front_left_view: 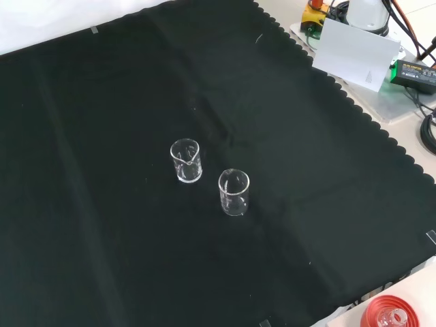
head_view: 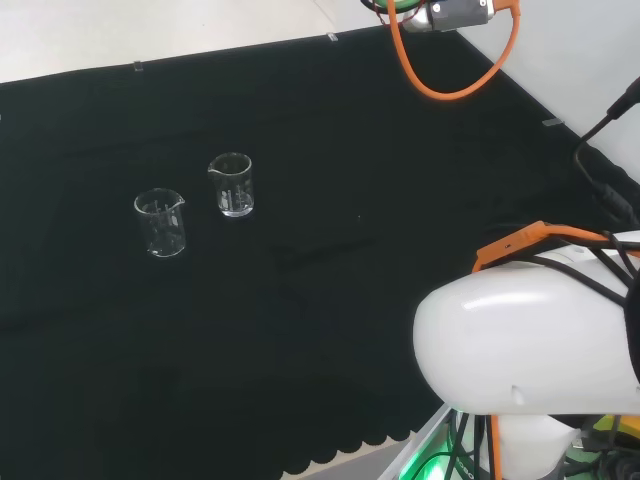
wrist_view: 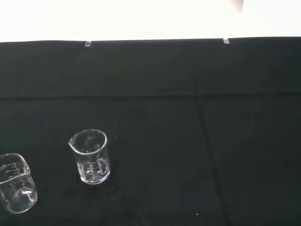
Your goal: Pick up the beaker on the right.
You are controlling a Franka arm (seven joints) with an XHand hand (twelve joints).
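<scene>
The black cloth point(head_view: 330, 300) covers the bench, its scalloped edge along the front view's right side; wide bare cloth surrounds the glassware on all sides. The arm's white link point(head_view: 520, 340) stands at the head view's lower right, well apart from the ware. Two clear beakers stand upright, near each other but not touching: the right beaker point(head_view: 231, 185) and the left beaker point(head_view: 161, 222), as the head view shows them. Contents hard to make out. Finger state: cannot tell.
</scene>
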